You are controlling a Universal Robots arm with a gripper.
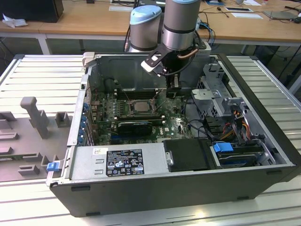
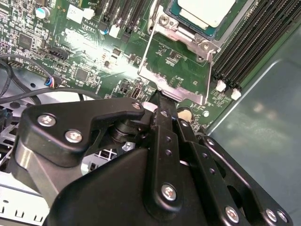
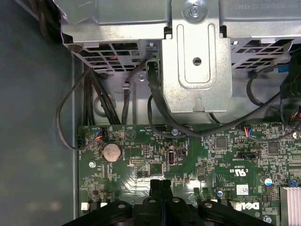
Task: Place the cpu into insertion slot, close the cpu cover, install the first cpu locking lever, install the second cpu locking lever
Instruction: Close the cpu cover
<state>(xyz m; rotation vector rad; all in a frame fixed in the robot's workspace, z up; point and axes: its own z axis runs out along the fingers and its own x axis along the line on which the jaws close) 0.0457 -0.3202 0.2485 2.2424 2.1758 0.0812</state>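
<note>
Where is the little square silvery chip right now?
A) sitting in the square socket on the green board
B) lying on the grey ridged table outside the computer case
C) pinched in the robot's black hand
A: the small square pale silver chip lies in the silvery-rimmed square socket on the green circuit board, apart from the black hand.

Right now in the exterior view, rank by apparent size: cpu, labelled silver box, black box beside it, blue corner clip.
1. labelled silver box
2. black box
3. cpu
4. blue corner clip
</note>
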